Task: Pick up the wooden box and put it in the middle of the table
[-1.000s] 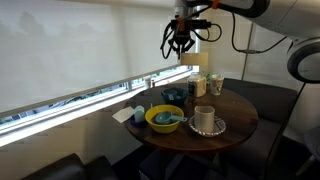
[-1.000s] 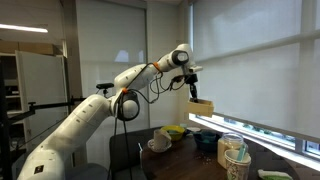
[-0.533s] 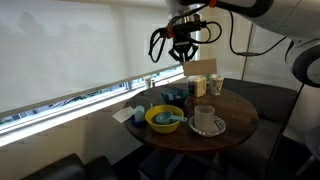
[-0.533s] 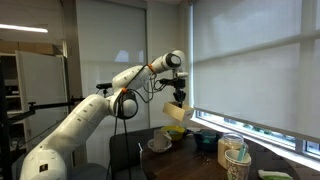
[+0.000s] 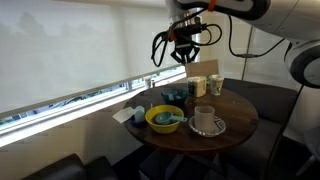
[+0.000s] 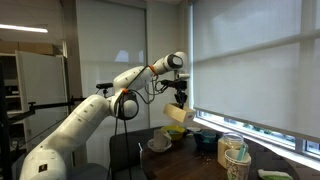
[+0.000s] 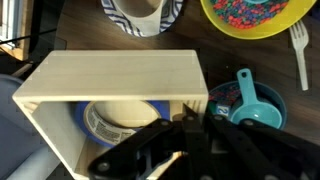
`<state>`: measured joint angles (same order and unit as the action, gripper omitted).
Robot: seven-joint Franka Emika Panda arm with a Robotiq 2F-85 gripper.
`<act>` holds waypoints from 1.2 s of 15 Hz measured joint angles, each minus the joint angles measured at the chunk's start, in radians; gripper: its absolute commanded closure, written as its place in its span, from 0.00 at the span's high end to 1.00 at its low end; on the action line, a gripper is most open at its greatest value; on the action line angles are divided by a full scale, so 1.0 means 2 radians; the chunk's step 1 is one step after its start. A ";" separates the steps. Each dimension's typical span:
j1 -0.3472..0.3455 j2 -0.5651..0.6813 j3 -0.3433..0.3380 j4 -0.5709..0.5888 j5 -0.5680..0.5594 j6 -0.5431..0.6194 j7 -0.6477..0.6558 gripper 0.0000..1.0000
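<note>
One gripper [image 6: 178, 98] is shown, with its two dark fingers [image 7: 140, 155] closed on a side wall of the single wooden box [image 6: 177, 114]. The box is held in the air, clear of the round dark table [image 5: 238, 118], and is seen tilted in an exterior view. In the wrist view the box is turned with its open side toward the camera, so its pale top face and thin walls are seen, and one roll of blue tape is glimpsed through the opening. Just beside the box in that view, one teal scoop [image 7: 252, 100] is seen lying in a teal bowl. Further out, one yellow bowl [image 7: 262, 14] with speckled, many-coloured contents is cut off by the upper edge, and one white fork [image 7: 300, 52] is laid next to it. One white mug [image 5: 204, 115] is set on one patterned saucer [image 5: 218, 128] near the table's centre. In both exterior views the box is hung above the middle of the table, over the dishes and touching none of them. One glass jar and one paper cup are grouped at the table's far edge.
</note>
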<state>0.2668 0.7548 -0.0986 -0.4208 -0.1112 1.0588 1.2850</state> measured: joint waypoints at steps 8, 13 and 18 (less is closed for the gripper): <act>0.001 0.061 -0.028 -0.017 -0.068 -0.039 -0.030 0.02; 0.003 0.092 -0.031 -0.017 -0.066 -0.017 0.022 0.07; 0.001 0.096 -0.031 -0.016 -0.066 -0.015 0.024 0.02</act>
<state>0.2693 0.9469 -0.1599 -0.4537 -0.2440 1.0289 1.3330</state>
